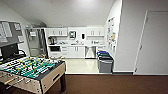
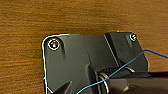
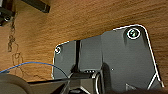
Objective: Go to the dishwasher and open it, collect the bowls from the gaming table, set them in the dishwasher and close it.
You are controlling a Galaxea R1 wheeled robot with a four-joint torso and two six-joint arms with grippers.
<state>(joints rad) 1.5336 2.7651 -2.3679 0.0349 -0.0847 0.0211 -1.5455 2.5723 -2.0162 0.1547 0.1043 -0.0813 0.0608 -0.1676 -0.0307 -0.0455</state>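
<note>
Neither wrist view lets me tell whether the grippers' fingers are spread or pressed together: each has the robot's own dark plate over a brown wood-grained surface, with a thin blue cable (image 2: 120, 71) crossing it. In the head view brown carpet runs across the foreground from 5 to 7 o'clock. At 8 o'clock stands a foosball table (image 1: 30, 68) with a green field and rods, its corner toward the camera. Beyond the carpet edge, a pale floor (image 1: 80, 65) leads into a kitchenette at 12 o'clock. The dishwasher (image 1: 90, 52) sits under the counter there, steel front, door closed, between white cabinets (image 1: 76, 51). Grey bins (image 1: 105, 62) with coloured lids stand at 4 o'clock against the white wall. A tall refrigerator (image 1: 35, 42) is at 10 o'clock.
</note>
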